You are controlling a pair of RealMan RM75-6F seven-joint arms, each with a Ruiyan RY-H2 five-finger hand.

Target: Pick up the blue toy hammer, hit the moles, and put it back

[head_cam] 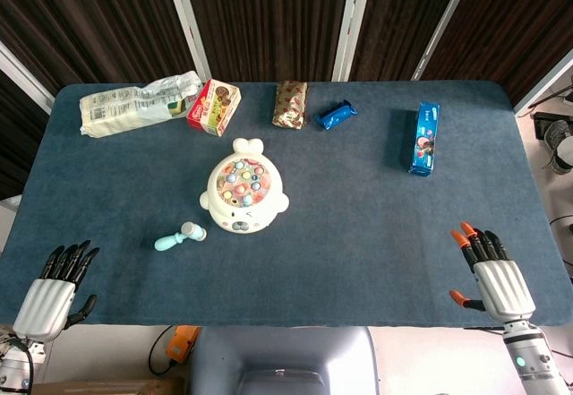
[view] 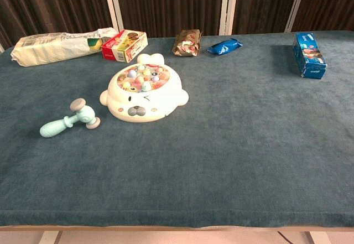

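The pale blue toy hammer (head_cam: 180,235) (view: 70,120) lies flat on the blue cloth, just left of the white whack-a-mole toy (head_cam: 243,186) (view: 142,95), whose round top carries several coloured moles. My left hand (head_cam: 55,287) hovers at the table's near left corner, fingers apart and empty, well left of the hammer. My right hand (head_cam: 494,278) is at the near right edge, fingers spread, holding nothing. Neither hand shows in the chest view.
Along the far edge lie a white bag (head_cam: 139,102), a red snack box (head_cam: 213,107), a brown packet (head_cam: 290,104), a blue wrapper (head_cam: 336,115) and a blue box (head_cam: 424,137). Table cloth (head_cam: 358,234) spans the whole surface.
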